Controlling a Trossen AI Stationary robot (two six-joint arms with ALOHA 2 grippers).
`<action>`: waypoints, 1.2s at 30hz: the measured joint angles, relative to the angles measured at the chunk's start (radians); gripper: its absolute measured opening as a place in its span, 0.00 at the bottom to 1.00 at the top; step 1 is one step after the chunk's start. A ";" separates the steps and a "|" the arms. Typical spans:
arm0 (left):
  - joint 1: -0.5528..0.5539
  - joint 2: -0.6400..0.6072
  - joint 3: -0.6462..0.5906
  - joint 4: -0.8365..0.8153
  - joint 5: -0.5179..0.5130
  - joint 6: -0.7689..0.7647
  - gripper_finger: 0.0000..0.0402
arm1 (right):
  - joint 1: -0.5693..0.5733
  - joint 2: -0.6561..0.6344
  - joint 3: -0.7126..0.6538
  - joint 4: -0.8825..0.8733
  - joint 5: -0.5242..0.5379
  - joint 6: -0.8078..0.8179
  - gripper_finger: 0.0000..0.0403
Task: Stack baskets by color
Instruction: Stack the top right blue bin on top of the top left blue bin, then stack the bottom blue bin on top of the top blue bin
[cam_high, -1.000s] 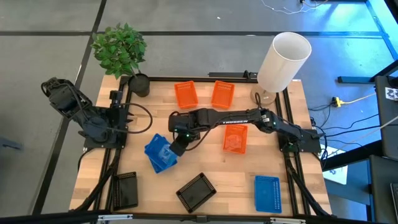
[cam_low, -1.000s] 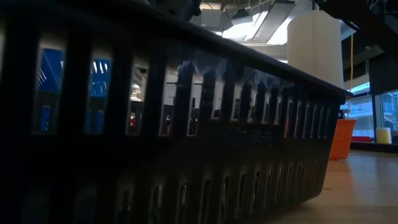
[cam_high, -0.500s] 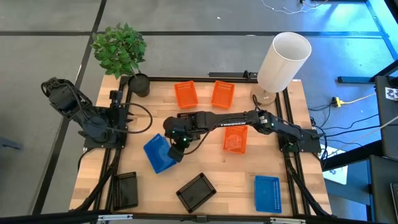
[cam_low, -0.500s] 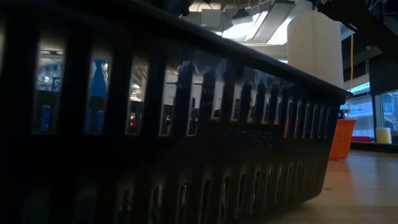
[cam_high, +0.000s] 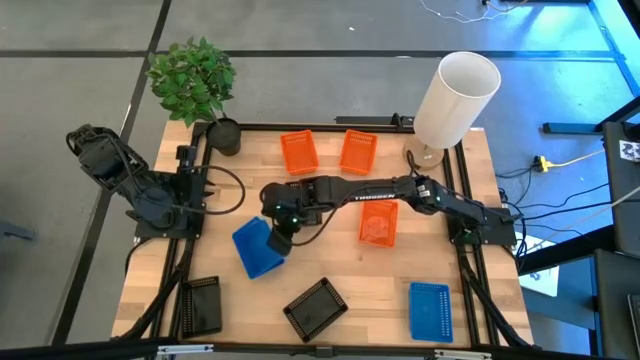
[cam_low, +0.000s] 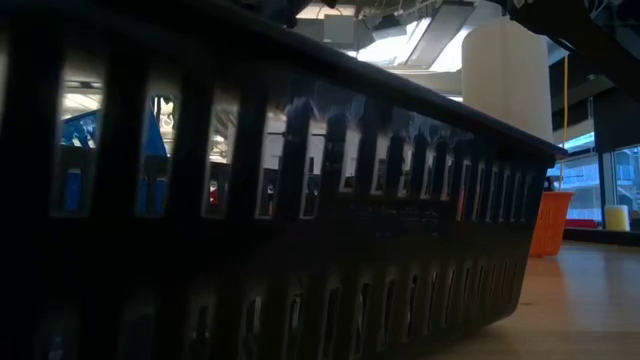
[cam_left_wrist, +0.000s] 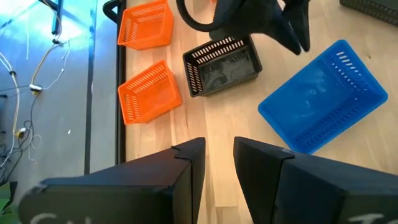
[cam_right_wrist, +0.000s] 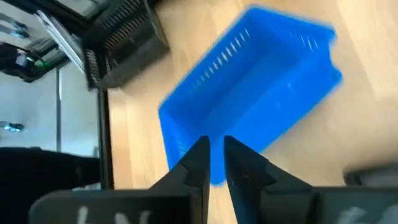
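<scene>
My right gripper reaches across to the table's left middle and is empty above a blue basket. Whether another blue basket lies nested under it, I cannot tell. Another blue basket lies at the near right. Three orange baskets lie at the far middle and centre. Black baskets lie at the near left, near middle and beside my right arm. My left gripper waits over the left edge with a narrow empty gap between its fingers. My right gripper holds nothing between its two fingers, near a corner on the basket's right side. The fingers slant down from the table's far right. The basket lies open side up, low over the table. The basket hides what it rests on.
A potted plant stands at the far left corner and a tall white cylinder at the far right. In the low view a black basket's wall fills most of the picture.
My right gripper has rolled and tipped at the wrist while staying almost where it was, still nearly shut. The blue basket below it lay askew over a second blue basket. It has turned about and sunk, so that only one blue outline shows now.
</scene>
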 joint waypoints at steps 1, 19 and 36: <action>0.000 0.000 0.000 0.000 0.000 0.000 0.19 | 0.000 0.006 0.000 0.029 0.000 -0.013 0.11; 0.000 0.000 0.000 0.000 0.002 -0.001 0.19 | -0.026 0.095 0.002 0.092 -0.016 -0.097 0.11; 0.000 0.002 -0.008 0.001 0.002 -0.266 0.19 | -0.052 -0.157 0.011 -0.341 0.233 -0.018 0.11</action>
